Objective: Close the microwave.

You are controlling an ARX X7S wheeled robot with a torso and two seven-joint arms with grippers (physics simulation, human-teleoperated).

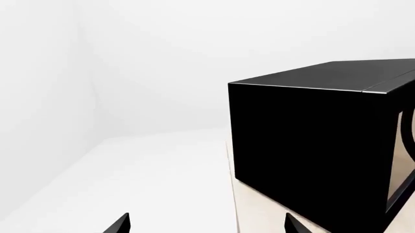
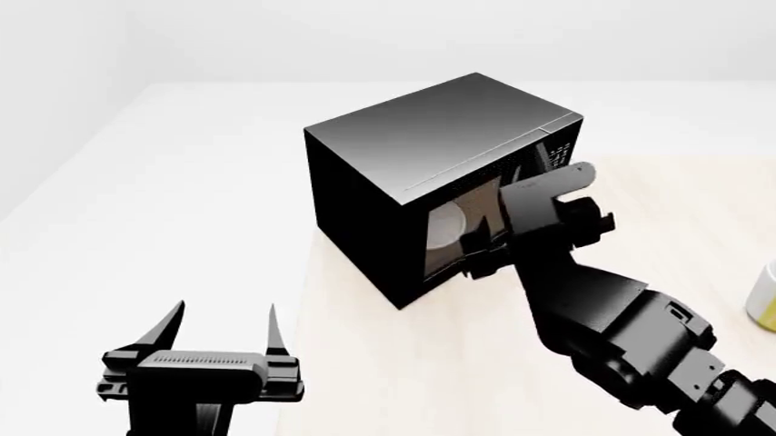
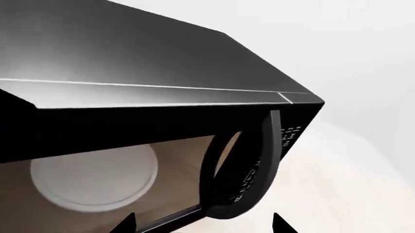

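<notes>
Microwave (image 2: pixel 412 173) closure appears nearly finished: the black box is set on the pale surface (image 2: pixel 401 363), its windowed door (image 3: pixel 129 170) seemingly almost flush, with the right gripper (image 2: pixel 485 250) held against the door front near the curved handle (image 3: pixel 250 170). Its fingers are seen spread, pinching nothing, as are those of the idle left gripper (image 2: pixel 224 331). A final straight push on the door is judged to be called for.

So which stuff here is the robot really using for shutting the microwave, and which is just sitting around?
For the job:
- the microwave, with its curved handle
- the right gripper, up at the door

Just there:
- the left gripper, open and away from the microwave
- a yellowish thing at the table's edge, too cut off to name
</notes>
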